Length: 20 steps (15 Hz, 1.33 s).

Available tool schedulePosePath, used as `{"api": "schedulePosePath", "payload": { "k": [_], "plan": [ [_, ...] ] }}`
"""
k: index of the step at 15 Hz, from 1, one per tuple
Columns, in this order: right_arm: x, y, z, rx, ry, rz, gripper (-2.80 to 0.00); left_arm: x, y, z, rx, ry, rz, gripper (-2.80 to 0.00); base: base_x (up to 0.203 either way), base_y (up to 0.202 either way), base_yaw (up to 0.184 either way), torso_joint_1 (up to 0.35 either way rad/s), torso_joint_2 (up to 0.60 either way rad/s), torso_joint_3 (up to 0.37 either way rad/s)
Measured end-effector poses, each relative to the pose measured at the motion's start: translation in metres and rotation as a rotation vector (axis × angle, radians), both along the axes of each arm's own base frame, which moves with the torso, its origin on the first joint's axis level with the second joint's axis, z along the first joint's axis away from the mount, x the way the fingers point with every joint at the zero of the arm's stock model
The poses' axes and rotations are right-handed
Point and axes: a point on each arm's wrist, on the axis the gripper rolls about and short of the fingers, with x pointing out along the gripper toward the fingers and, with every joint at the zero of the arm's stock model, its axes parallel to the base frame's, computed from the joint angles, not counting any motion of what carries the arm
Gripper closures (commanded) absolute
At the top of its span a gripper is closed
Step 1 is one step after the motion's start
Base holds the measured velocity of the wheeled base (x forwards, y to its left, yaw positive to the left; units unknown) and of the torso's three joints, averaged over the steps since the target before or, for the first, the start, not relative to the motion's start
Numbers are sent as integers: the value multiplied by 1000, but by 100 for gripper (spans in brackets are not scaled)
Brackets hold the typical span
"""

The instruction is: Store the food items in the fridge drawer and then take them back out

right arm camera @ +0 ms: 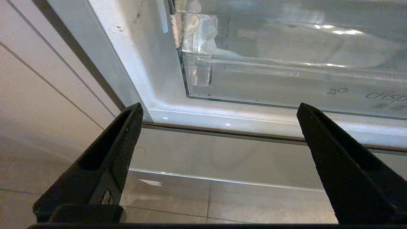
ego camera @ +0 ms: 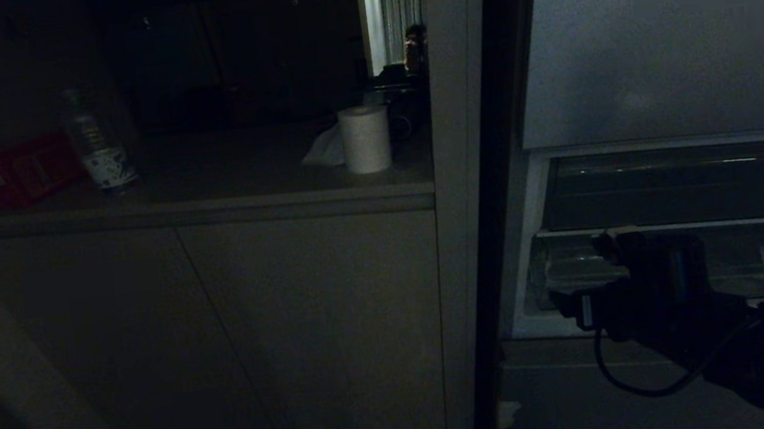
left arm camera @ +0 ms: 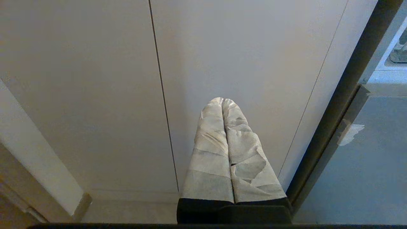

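The fridge drawer point(right arm camera: 286, 79), a clear hard-plastic bin with a smooth glossy front lip, sits pushed in at the fridge's middle section; no food items show in any view. The right hand point(right arm camera: 219, 114) hangs just before it, empty, fingers spread wide, while the left hand point(left arm camera: 224, 101), its taped fingers pressed together, faces the matte cabinet doors point(left arm camera: 95, 79). The slick lip could slip from the fingers, or a low approach could knock the frame beneath.

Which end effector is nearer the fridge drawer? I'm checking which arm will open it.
Right. The right end effector hangs open just in front of the fridge drawer; the left end effector, shut, faces the cabinet doors off to the side.
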Motion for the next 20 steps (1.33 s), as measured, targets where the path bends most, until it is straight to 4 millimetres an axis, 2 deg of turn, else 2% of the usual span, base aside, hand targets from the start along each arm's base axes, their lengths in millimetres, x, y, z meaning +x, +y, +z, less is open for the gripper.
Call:
{"api": "schedulePosePath", "payload": {
  "k": [7,12,15,20],
  "plan": [
    [4,2,-4,-5,5,-3,-280,0,0,0,0,0,0,0,0,0,0,0,0,0],
    [18,4,-3,-29,-31,-84,-280,0,0,0,0,0,0,0,0,0,0,0,0,0],
    [31,10,1,-26,-67,-103,-280,0,0,0,0,0,0,0,0,0,0,0,0,0],
    [33,24,-3,-22,-68,-81,-280,0,0,0,0,0,0,0,0,0,0,0,0,0]
  ]
}}
